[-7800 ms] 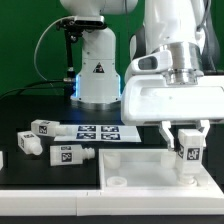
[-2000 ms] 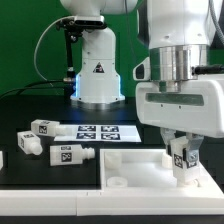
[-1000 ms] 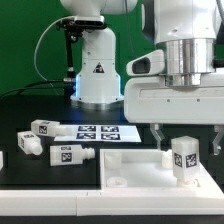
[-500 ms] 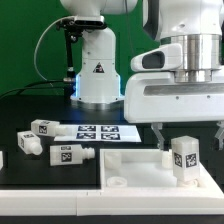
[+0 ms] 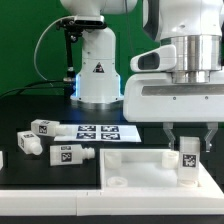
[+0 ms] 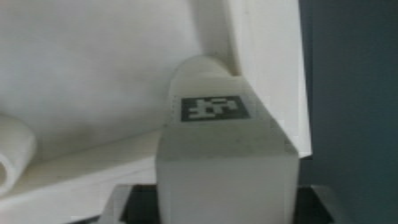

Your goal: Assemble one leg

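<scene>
A white leg point(image 5: 188, 162) with a black-and-white tag stands upright in the corner socket of the large flat white panel point(image 5: 135, 160), at the exterior view's right. My gripper point(image 5: 189, 138) hangs straight over it, with one finger point(image 5: 168, 135) on each side of the leg's top. The jaws are closed on the leg and hold it. In the wrist view the leg point(image 6: 222, 150) fills the middle, tag facing the camera, with the panel point(image 6: 89, 90) behind it.
Three more loose legs point(image 5: 43, 127) point(image 5: 28, 144) point(image 5: 72, 153) lie on the black table at the exterior view's left. The marker board point(image 5: 95, 131) lies behind them. The robot's white base point(image 5: 97, 70) stands at the back. A white ledge point(image 5: 50, 180) runs along the front.
The gripper, shut on the leg two seconds ago, opened. Since then it has come slightly higher, and its fingers now stand closer in around the top of the standing leg.
</scene>
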You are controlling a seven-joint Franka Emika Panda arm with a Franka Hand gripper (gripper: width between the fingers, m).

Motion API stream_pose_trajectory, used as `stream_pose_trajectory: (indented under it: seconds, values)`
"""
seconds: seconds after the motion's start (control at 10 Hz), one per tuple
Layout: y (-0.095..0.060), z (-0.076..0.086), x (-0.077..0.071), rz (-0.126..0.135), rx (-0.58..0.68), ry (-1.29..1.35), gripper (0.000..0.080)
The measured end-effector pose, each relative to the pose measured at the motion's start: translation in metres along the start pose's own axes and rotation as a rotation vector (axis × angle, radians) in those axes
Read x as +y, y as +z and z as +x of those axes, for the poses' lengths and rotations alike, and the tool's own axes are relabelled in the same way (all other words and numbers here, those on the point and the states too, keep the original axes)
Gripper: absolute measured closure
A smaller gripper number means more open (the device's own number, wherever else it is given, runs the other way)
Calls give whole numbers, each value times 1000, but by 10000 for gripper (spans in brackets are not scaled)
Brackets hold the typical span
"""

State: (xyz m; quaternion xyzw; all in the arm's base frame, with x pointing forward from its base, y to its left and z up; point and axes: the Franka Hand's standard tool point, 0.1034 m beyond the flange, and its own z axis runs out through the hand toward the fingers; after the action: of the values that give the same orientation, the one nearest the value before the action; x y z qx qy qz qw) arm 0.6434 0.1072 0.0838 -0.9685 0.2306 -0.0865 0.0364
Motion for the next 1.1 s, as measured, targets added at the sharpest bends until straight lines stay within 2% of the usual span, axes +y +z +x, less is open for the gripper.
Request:
stream_pose_trajectory:
  seconds: [0.2,0.5,0.6,0.9,1.0,1.1]
  values:
    - [1,1,4,-8,-7,309,514]
    - [3,0,11,-3,-52,902,514]
    - [3,-1,11,-4,-65,1024,512]
    - [2,-1,11,-6,-66,1024,511]
    - [3,-1,11,-7,-64,972,431]
    - [3,-2,10,-4,-60,739,431]
